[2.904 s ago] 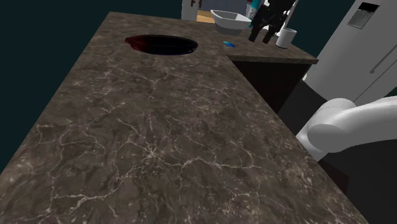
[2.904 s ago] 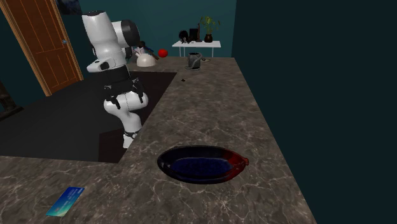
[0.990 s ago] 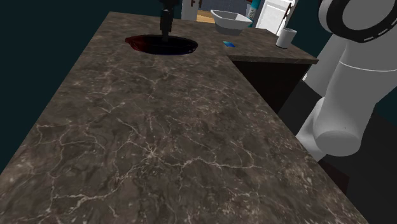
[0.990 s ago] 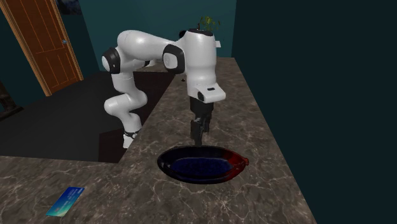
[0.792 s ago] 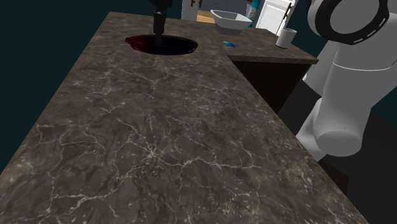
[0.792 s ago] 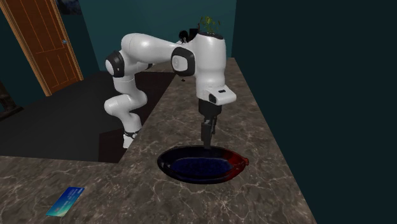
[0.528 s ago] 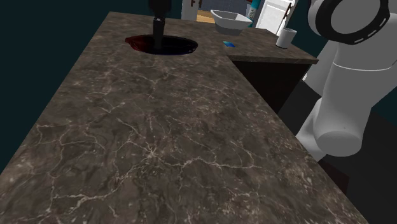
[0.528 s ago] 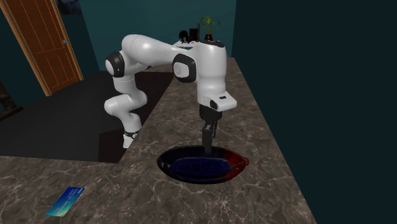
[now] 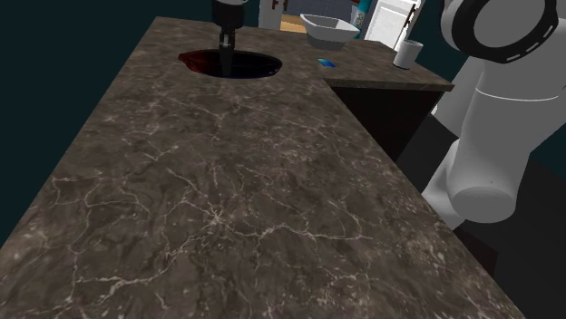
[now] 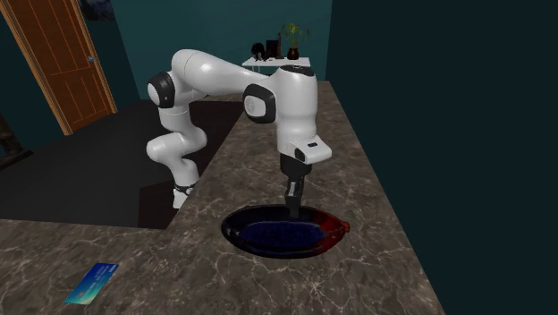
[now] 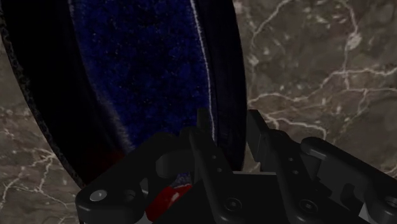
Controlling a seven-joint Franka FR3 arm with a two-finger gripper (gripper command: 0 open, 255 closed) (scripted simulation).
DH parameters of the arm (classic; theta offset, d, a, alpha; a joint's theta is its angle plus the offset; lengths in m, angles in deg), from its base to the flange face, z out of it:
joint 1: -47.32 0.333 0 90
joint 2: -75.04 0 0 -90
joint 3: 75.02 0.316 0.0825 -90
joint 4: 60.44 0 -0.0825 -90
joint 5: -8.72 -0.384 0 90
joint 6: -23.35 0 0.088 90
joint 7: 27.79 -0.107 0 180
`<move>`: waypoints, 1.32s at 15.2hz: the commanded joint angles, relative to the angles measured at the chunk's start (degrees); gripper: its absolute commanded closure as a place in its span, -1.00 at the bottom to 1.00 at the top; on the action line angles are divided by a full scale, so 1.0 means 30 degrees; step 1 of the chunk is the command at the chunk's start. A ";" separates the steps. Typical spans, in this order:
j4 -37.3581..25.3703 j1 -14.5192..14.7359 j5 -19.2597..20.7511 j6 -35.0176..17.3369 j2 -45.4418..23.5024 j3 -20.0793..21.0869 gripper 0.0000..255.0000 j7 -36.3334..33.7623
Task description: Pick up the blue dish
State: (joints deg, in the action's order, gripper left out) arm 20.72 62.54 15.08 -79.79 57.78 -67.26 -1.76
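Observation:
The dish [image 10: 277, 234] is a dark oval with a deep blue inside and a red tint at one end, lying flat on the brown marbled counter [image 9: 227, 181]. It sits at the far end in the shoulder view [image 9: 247, 65]. My black gripper [image 10: 294, 212] points straight down onto the dish's rim on the side toward the arm. From the shoulder camera the gripper [image 9: 225, 47] stands over the middle of the dish's near rim. In the wrist view the gripper [image 11: 228, 130] is shut on the dish [image 11: 140, 70]: one finger is inside the rim and one outside, on the marble side.
A white basin [image 9: 328, 27], a white cup [image 9: 407, 54] and a small blue item [image 9: 326, 62] sit beyond the dish. A blue card [image 10: 92, 282] lies near the counter's corner. The counter drops off to a dark floor beside the arm's base [image 10: 183, 192].
The gripper came down from above the dish onto its rim and shifted a little along it. Its fingers closed on the rim. The dish has not moved.

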 commanded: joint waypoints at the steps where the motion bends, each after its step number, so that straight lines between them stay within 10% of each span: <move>1: 0.0019 0.0002 -0.0002 -0.0002 -0.0002 0.0002 1.00 -0.0001; 20: -0.5151 0.0257 0.0104 0.4117 -0.1052 0.0026 1.00 0.0233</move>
State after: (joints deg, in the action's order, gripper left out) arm 6.48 63.24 15.33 -68.26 54.96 -67.18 -1.10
